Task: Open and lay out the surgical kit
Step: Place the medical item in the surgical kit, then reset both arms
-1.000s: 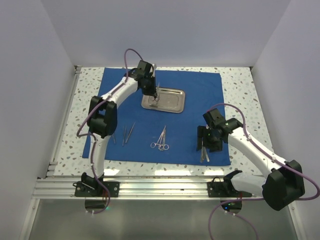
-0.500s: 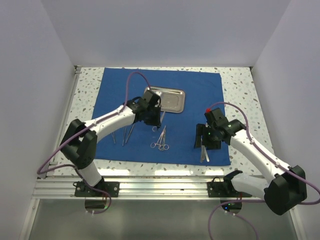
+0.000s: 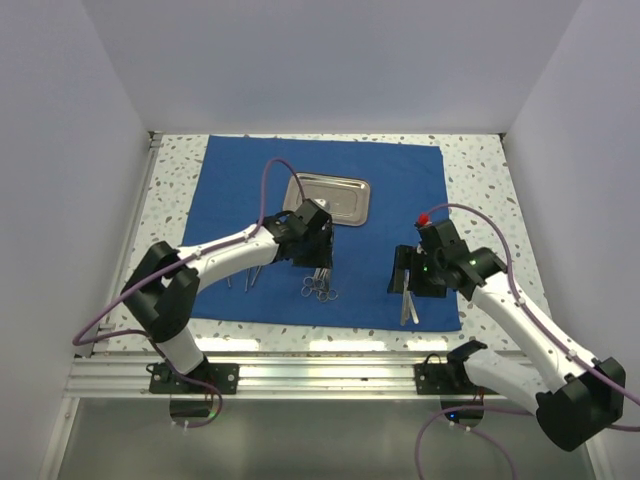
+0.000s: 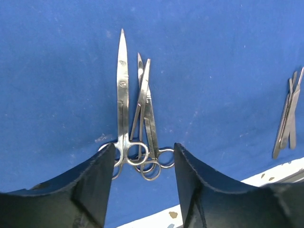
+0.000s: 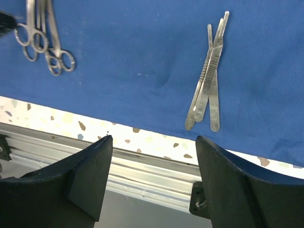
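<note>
The surgical kit lies unwrapped, its royal-blue cloth (image 3: 400, 190) spread flat on the table. The shiny steel tray (image 3: 335, 197) sits on the cloth's far middle. Scissors and forceps (image 3: 318, 287) lie bunched together near the cloth's front edge, ring handles toward me. My left gripper (image 3: 320, 268) hovers just over them, open; in the left wrist view its fingers (image 4: 95, 185) straddle the ring handles (image 4: 142, 161) without touching. My right gripper (image 3: 405, 275) hangs open above three crossed scalpel handles, holding nothing. More slim instruments (image 3: 250, 272) lie at the left.
The cloth's front edge, a strip of speckled tabletop (image 5: 61, 126) and the aluminium rail (image 3: 320, 375) run just below both grippers. White walls close in the table on the left, back and right.
My left arm has swung from the steel tray toward me to the scissors and forceps, and its jaws have gone from shut to open. The right arm shifted only slightly.
</note>
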Motion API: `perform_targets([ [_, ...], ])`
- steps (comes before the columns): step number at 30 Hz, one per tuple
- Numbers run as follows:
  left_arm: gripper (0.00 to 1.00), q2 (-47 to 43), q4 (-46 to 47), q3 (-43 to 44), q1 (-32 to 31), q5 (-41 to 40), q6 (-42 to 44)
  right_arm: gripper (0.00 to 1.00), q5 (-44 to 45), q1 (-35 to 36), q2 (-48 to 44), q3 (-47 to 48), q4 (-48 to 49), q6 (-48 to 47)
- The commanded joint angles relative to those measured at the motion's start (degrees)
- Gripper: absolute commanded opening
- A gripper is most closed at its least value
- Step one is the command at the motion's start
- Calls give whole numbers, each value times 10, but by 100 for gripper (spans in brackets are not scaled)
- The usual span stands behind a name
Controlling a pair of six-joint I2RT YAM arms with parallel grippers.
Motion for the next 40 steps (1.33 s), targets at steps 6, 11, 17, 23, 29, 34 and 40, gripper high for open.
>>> perform_targets([
  [6,59,-32,7,21,-26,-22,-3,89,-31,1,-90,32,8,-8],
  [11,55,-132,27,13,-33,-82,52,98,8,0,-168,70,35,7],
  [17,63,-290,114,-53,-31,-298,162,98,50,0,-222,87,64,19],
  [23,72,-356,206,-105,-32,-427,252,99,82,1,-216,121,39,20],
  [29,82,-348,184,-104,-29,-457,249,99,149,1,-237,132,31,17],
  [34,94,-343,165,-101,-28,-472,232,98,184,0,-245,134,26,14],
  [40,100,-337,130,-91,-17,-502,216,98,195,0,-245,139,22,7],
])
